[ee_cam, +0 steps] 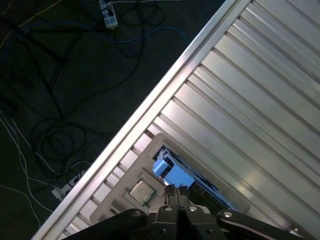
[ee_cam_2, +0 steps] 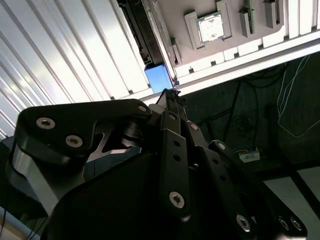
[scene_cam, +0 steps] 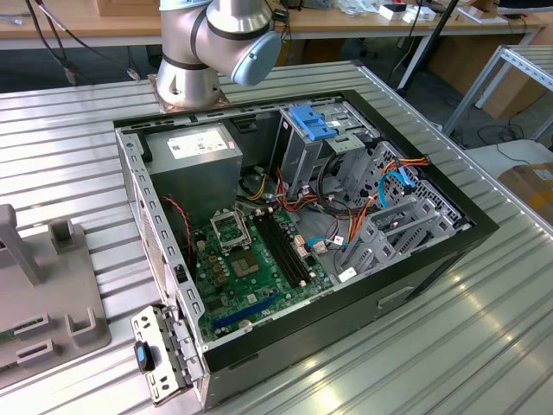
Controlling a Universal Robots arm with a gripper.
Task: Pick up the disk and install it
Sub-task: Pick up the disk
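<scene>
Gripper looks pinched shut on nothing, hovering well above the disk sitting edge-up in the grey tray. Guessing it's stiff, hefty-ish and knock-sensitive; I'd clamp the flat metal faces, not the blue plastic rail.

Ribbed metal table; wooden desks behind; dark floor.
</scene>
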